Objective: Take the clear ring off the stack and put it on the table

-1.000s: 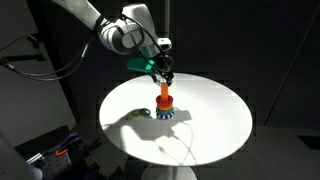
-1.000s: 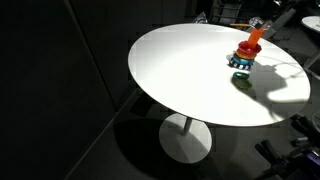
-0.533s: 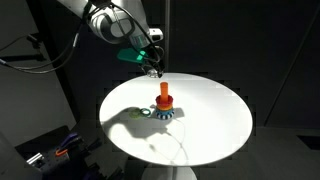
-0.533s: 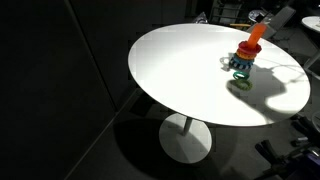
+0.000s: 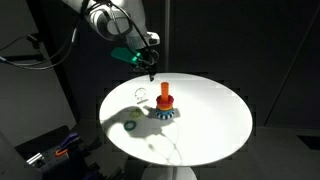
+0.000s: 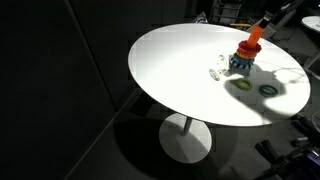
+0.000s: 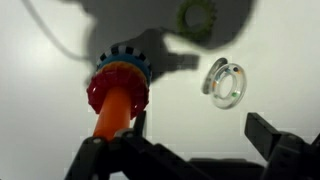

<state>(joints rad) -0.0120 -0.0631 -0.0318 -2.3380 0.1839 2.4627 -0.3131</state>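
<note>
The stack [image 5: 164,103] stands near the middle of the table [image 5: 210,125], with its orange peg, red ring and teal toothed base; it also shows in the other exterior view [image 6: 246,55] and the wrist view [image 7: 119,88]. The clear ring [image 7: 224,82] is off the stack and just above the white top beside it, looking tilted. It shows as a faint outline in both exterior views [image 5: 141,95] [image 6: 216,74]. My gripper [image 5: 150,70] hangs open and empty above the table, apart from the stack and the ring; its fingers [image 7: 200,128] frame bare tabletop.
A green ring [image 5: 130,125] lies on the table a little away from the stack; it also shows in an exterior view [image 6: 268,90] and the wrist view [image 7: 198,15]. A thin cable's shadow falls across the tabletop. The table edge [image 6: 150,85] drops into dark surroundings.
The gripper has risen and moved off the stack. The clear ring is now just above the table beside the stack, free of the gripper. The green ring still lies on the table.
</note>
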